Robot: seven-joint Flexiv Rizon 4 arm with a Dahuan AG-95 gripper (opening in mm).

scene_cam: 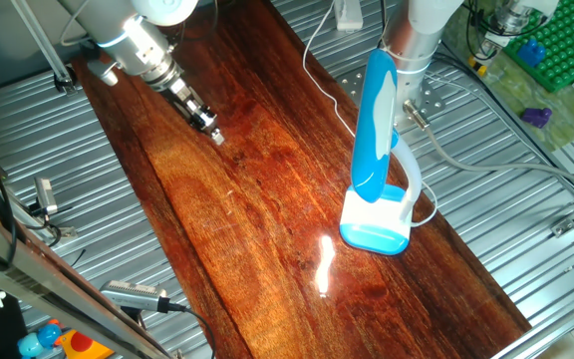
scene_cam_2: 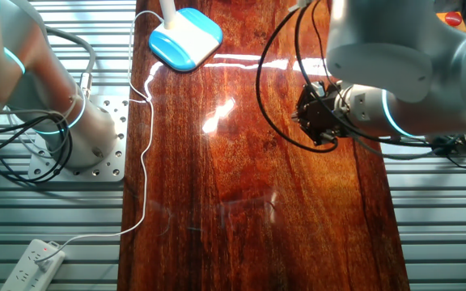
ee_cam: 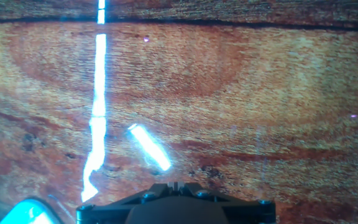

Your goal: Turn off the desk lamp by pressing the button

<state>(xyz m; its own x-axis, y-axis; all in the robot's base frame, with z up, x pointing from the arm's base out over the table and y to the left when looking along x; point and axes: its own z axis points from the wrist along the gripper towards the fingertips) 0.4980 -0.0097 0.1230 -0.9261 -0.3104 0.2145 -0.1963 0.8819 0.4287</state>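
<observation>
The desk lamp [scene_cam: 377, 150] stands on the wooden board at the right, its long blue head [scene_cam: 375, 120] angled over its white base with a light-blue rim [scene_cam: 375, 227]. Its light glares off the wood. In the other fixed view only the base [scene_cam_2: 186, 36] shows, at the top left. I cannot make out the button in any view. My gripper [scene_cam: 213, 135] hangs over the board's far left part, well apart from the lamp; it also shows in the other fixed view [scene_cam_2: 318, 115]. In the hand view only its dark housing [ee_cam: 176, 190] shows, with a corner of the lamp base [ee_cam: 27, 213] at the bottom left.
A white cable [scene_cam_2: 142, 145] runs from the lamp along the board's edge to a power strip [scene_cam_2: 31, 263]. A second arm's base [scene_cam: 412, 40] stands behind the lamp. A green rack [scene_cam: 558, 45] and small parts lie at the back right on the slatted metal table.
</observation>
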